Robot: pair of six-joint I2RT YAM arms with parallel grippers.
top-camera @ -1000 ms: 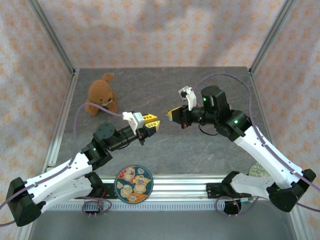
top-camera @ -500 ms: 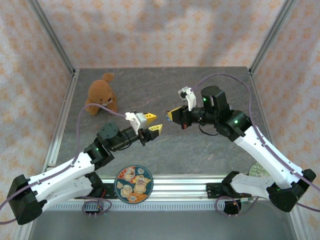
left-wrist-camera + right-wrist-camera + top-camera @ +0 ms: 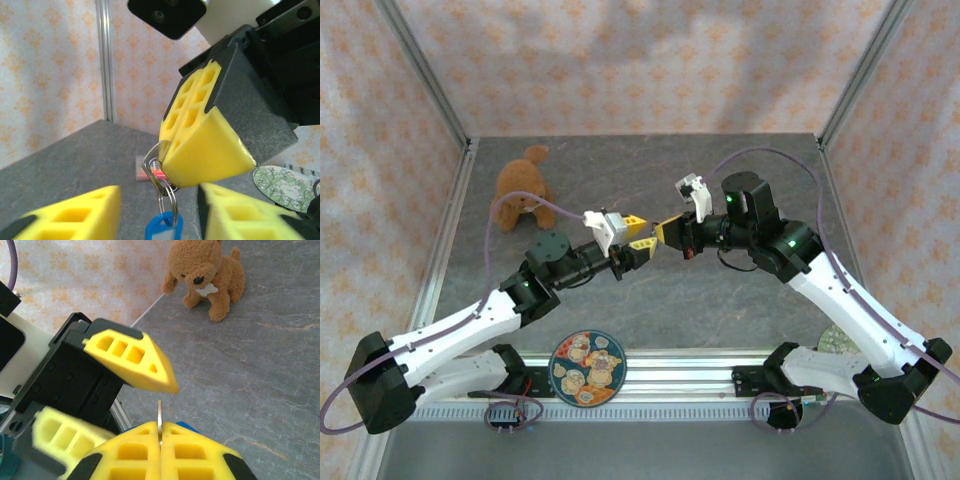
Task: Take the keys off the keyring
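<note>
Nearest me, well short of the fingers, a round patterned plate (image 3: pixel 587 367) sits at the worktop's (image 3: pixel 720 300) front edge, and over the middle the two arms meet tip to tip! The left fingers (image 3: pixel 75 217) are spread either side of a dangling blue tag (image 3: pixel 162 231), while the right fingers (image 3: pixel 205 155) are pressed together, pinching the silvery keyring (image 3: pixel 151 161) it hangs from; whether a key sits in that pinch I can't tell. Far beyond the left fingers sits a brown plush dog (image 3: pixel 520 190).
</note>
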